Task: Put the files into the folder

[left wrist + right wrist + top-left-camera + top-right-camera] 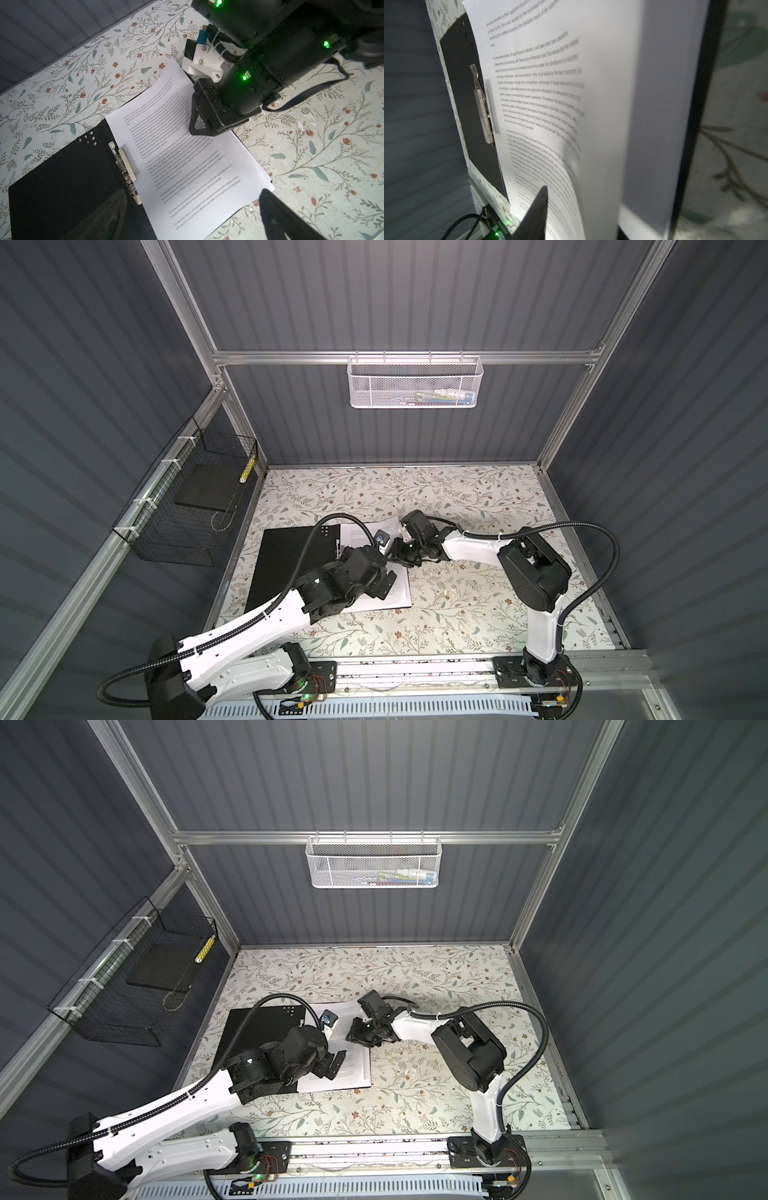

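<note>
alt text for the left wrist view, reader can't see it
Printed white sheets lie stacked on the open black folder, beside its metal clip. The right gripper hangs low over them. A floral table lies beneath.

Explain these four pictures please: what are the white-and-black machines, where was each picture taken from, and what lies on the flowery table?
These are two robot arms fixed along the front edge of a table: the left arm and the right arm. Each ends in jaws for pinching things. Two pictures come from two cameras overhead; the other two from small cameras on the arms' wrists, hence the close-ups. On the table lies an open black folder with a metal clip inside. A stack of printed papers lies on the half nearer the right arm. The left jaws stand wide open above the papers, holding nothing. The right jaws are at the papers' edge on that side; whether they grip a sheet I cannot tell.
</note>
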`<action>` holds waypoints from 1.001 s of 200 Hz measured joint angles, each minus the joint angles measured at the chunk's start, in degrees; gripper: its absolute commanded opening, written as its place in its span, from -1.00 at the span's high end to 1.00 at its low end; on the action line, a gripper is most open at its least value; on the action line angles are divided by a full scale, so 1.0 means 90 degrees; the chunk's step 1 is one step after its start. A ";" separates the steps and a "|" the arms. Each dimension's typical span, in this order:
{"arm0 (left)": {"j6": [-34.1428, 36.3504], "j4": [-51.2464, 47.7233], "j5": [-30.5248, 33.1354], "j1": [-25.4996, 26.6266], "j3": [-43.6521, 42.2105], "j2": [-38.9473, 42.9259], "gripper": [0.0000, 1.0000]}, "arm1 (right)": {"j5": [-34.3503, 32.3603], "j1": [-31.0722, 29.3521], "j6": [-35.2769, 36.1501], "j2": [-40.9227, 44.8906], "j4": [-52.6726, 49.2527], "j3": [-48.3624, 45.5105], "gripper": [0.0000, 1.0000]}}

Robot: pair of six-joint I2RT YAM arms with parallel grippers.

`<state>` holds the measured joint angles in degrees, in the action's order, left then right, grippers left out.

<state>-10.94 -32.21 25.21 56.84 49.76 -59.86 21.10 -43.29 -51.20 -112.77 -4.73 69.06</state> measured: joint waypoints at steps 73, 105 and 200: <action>-0.0991 -0.0036 -0.0151 -0.0245 0.0007 -0.0471 -1.00 | -0.0755 0.0134 0.0449 0.0663 -0.0746 -0.0039 -0.83; -0.1579 -0.0010 -0.0532 -0.0991 0.0007 -0.0804 -1.00 | -0.0899 0.0393 0.0622 0.1263 -0.0811 -0.0396 -0.96; -0.2174 0.1282 -0.2832 -0.4782 -0.1013 -0.1477 -1.00 | -0.0605 0.0663 0.0962 0.2176 -0.0804 -0.1671 -0.98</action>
<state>-30.50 -20.67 -0.27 13.80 40.64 -73.14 15.66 -37.32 -42.54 -93.19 -11.97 54.02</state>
